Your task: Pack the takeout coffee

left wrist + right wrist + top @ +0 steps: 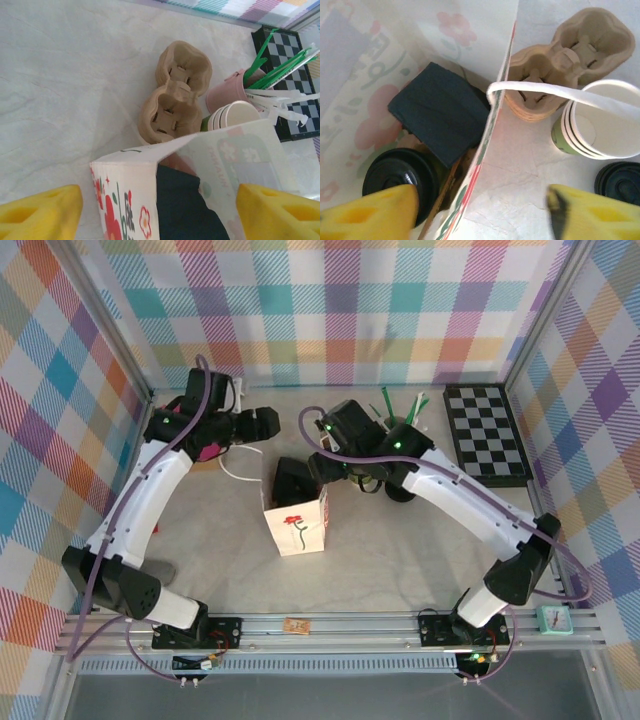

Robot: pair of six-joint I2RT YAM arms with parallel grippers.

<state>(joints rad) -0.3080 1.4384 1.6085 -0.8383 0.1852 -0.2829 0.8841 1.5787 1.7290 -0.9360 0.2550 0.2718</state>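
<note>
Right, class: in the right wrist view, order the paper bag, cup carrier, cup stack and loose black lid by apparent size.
1. Paper bag
2. Cup carrier
3. Cup stack, partly cropped
4. Loose black lid, also cropped

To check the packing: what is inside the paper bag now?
Inside the paper bag a round black lid shows, beside a dark flat piece. What lies below the lid is covered and cannot be seen.

The takeout coffee (400, 177) is being shown upright inside the paper bag (420, 45), its round black lid facing up, cup body hidden
</note>
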